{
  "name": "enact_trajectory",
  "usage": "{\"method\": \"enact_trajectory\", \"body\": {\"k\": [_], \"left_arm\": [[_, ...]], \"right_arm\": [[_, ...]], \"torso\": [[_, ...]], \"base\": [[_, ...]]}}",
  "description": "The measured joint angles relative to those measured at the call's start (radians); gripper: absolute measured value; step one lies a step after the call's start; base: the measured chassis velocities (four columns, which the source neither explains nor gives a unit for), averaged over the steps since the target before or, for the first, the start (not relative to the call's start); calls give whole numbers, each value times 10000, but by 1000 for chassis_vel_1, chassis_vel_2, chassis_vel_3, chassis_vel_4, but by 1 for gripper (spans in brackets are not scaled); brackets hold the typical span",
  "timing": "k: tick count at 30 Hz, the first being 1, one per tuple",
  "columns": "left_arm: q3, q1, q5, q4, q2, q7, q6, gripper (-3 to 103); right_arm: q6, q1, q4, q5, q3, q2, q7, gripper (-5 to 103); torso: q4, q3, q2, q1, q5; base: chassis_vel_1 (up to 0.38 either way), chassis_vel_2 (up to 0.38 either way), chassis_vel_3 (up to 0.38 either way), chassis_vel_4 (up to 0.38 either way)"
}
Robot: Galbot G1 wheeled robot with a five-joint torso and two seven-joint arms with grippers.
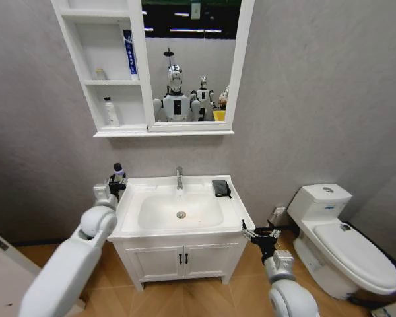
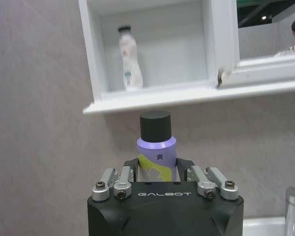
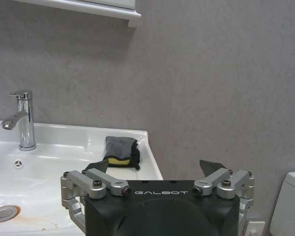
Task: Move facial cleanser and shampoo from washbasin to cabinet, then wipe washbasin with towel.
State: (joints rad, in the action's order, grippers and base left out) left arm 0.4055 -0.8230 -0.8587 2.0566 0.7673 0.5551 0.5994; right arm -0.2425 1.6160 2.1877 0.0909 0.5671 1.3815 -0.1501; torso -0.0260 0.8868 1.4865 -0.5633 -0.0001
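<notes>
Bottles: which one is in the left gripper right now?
The purple bottle with the dark cap, held at the washbasin's left rear corner by the left gripper. The white bottle stands in the cabinet's bottom cubby.

Left gripper (image 1: 117,183) raised at far left, jaws clamped on a bottle (image 2: 156,152). Right gripper (image 1: 262,234) low at near right, jaws spread.

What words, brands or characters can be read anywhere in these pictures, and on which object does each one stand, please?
"GALBOT" on the left gripper housing.
"GALBOT" on the right gripper housing.
"爽" on the purple bottle held in the left gripper.
Print on the white bottle in the cabinet: too small to read.
Blue pack lettering on the upper shelf: blurred.
</notes>
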Motion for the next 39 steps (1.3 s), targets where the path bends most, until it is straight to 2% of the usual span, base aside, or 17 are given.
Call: {"method": "enact_trajectory", "body": {"k": [1,3,4,5,7,9,11,12,14,15,17,18,20,25,29,32,39], "left_arm": [[0,0,0,0,0,0,0,42],[-288,1159,-1083,47,-746,404,390,42],[-288,1159,-1083,47,-746,404,390,42],[-694,1985,-1690,-111,-1026,599,505,42],[-933,2404,-1917,-235,-1119,668,544,42],[-3244,5811,-2893,-1636,-1190,771,585,42],[-3650,6417,-2938,-2023,-1112,712,570,42],[-4367,7558,-2975,-2794,-865,581,537,42],[-5194,8869,-3025,-3890,-363,342,493,42],[-5194,8869,-3025,-3890,-363,342,493,42],[-5767,9646,-2677,-5049,391,-52,390,42],[-5767,9646,-2677,-5049,391,-52,390,42],[-6045,10017,-2365,-6006,1169,-286,322,42],[-6107,10276,-1581,-7697,2287,-538,240,42],[-6016,10362,-1177,-8434,2591,-615,193,42],[-5674,10598,-335,-9772,3083,-708,78,42],[-5531,11003,133,-10960,3567,-923,-2,42]], "right_arm": [[0,0,0,0,0,0,0,100],[9,8,2,-9,-74,12,10,100],[9,8,2,-9,-74,12,10,100],[12,7,21,-14,-108,22,15,100],[12,8,34,-17,-112,26,15,100],[13,38,149,-13,-104,21,17,100],[14,61,170,-7,-87,12,17,100],[13,98,208,6,-52,-3,17,100],[13,139,236,19,-7,-10,17,100],[13,139,236,19,-7,-10,17,100],[13,165,254,30,32,6,8,100],[13,165,254,30,32,6,8,100],[9,186,275,35,58,33,-4,100],[-22,158,266,49,113,28,-37,100],[-67,153,276,95,136,-3,-55,100],[-144,161,311,180,198,-78,-90,100],[-207,106,324,189,171,-113,-139,100]], "torso": [[0,0,0,0,0],[0,0,0,0,1],[0,0,0,0,1],[-2,0,0,0,1],[-2,0,0,0,1],[-8,1,0,-1,4],[-8,1,0,-1,0],[-8,2,-1,-3,-1],[-6,2,-1,-4,8],[-6,2,-1,-4,8],[-3,3,-1,-3,0],[-3,3,-1,-3,0],[-6,3,-1,-4,2],[-6,3,-1,-4,3],[-4,3,-2,-5,1],[-2,1,-1,-4,1],[-4,1,-1,-4,2]], "base": [[0,0,0,0],[0,0,0,0],[0,0,0,0],[0,0,0,0],[0,0,0,0],[0,0,0,0],[0,0,0,0],[0,0,0,0],[0,0,0,0],[0,0,0,0],[0,0,0,0],[0,0,0,0],[0,0,0,0],[0,0,0,0],[0,0,0,0],[0,0,0,0],[0,0,0,0]]}}
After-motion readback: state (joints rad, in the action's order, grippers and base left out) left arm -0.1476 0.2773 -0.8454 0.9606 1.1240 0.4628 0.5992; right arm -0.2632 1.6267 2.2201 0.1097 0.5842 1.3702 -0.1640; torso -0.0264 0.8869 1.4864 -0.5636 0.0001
